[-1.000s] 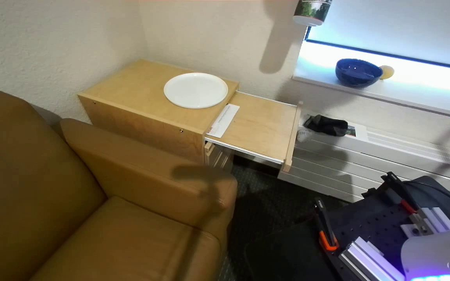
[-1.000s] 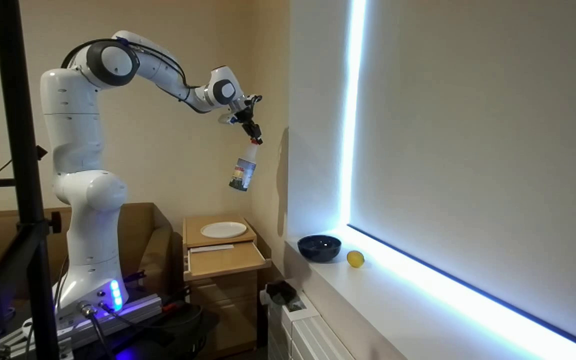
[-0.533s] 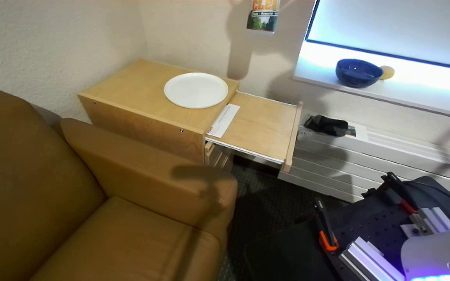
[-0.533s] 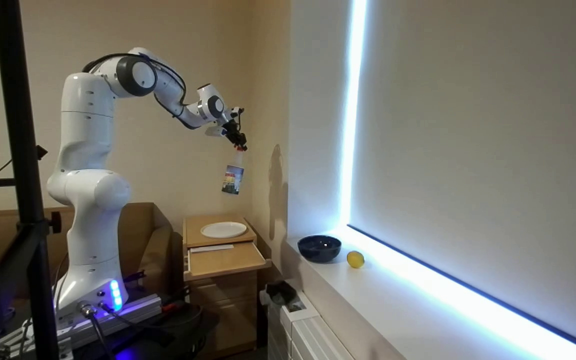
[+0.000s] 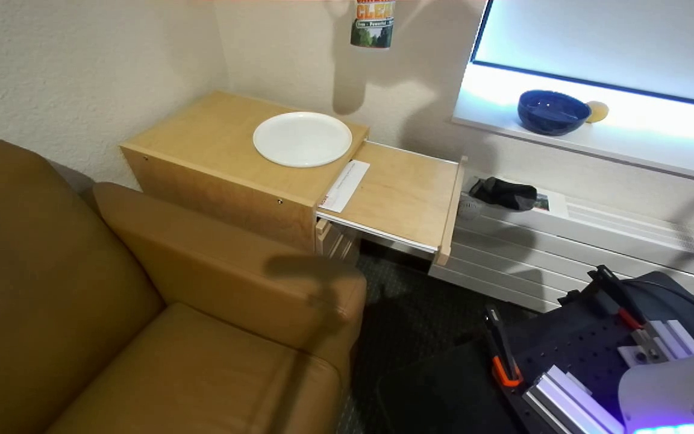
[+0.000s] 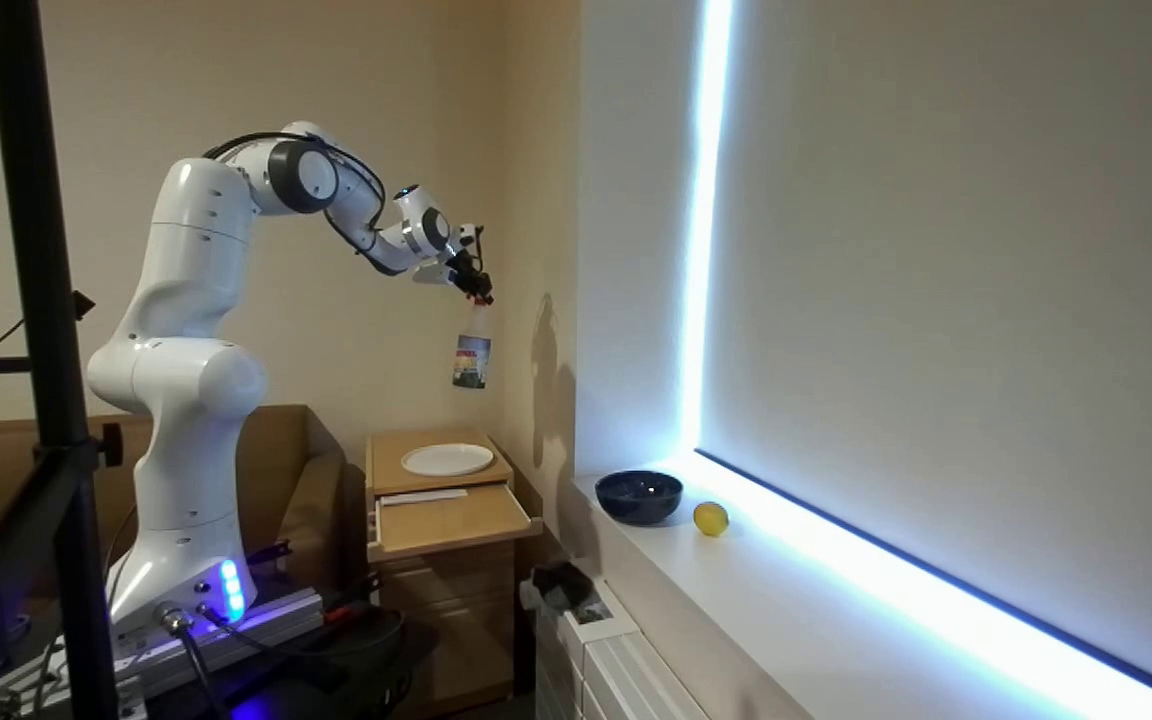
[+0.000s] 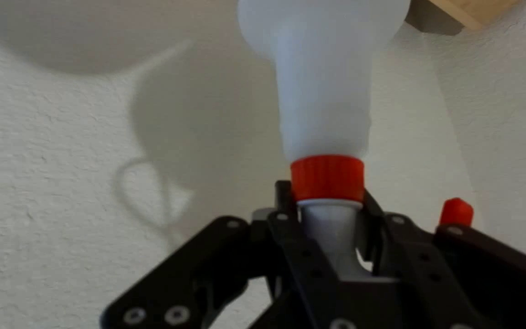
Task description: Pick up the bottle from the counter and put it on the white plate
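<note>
The bottle point(image 6: 471, 361) hangs nearly upright in the air in an exterior view, its base well above the white plate point(image 6: 447, 460). My gripper point(image 6: 479, 294) is above it, shut on its neck. In the wrist view my gripper's fingers point(image 7: 327, 194) press on both sides of the white neck just below the red collar of the bottle point(image 7: 324, 91). In an exterior view only the lower label of the bottle point(image 5: 372, 27) shows at the top edge, to the right of the plate point(image 5: 302, 140); my gripper is out of that view. The counter point(image 6: 736, 580) is the white window ledge on the right.
The plate lies on a wooden cabinet point(image 5: 202, 129) with a pulled-out shelf point(image 5: 410, 187) bearing a paper strip. A dark blue bowl point(image 6: 639, 497) and a yellow object point(image 6: 711, 518) stand on the ledge. A wall point(image 5: 299, 54) is close behind; a brown sofa point(image 5: 232, 241) stands beside the cabinet.
The bottle has moved left, away from the window and toward the plate, and hangs straighter. The arm has leaned forward and its gripper has come lower. The plate has not moved.
</note>
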`<state>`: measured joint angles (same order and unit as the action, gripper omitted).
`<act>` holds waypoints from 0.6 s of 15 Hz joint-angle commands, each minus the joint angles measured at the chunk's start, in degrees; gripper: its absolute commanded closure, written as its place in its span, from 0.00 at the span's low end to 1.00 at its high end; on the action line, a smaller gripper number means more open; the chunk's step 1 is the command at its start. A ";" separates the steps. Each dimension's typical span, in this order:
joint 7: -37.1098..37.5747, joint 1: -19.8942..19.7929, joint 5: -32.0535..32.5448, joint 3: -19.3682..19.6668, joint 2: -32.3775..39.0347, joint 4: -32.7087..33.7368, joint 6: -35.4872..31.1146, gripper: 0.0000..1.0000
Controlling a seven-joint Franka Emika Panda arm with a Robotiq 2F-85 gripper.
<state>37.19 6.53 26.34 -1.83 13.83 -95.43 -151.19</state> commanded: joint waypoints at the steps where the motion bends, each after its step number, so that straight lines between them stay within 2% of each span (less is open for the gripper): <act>1: -0.79 1.68 -1.08 1.97 -0.04 0.14 -0.09 0.92; 5: -2.26 4.82 1.67 2.24 4.28 2.16 -2.06 0.92; 9: -5.92 7.74 1.31 2.95 8.62 3.57 -5.88 0.92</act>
<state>33.97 12.35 26.97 -0.55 19.24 -94.92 -153.93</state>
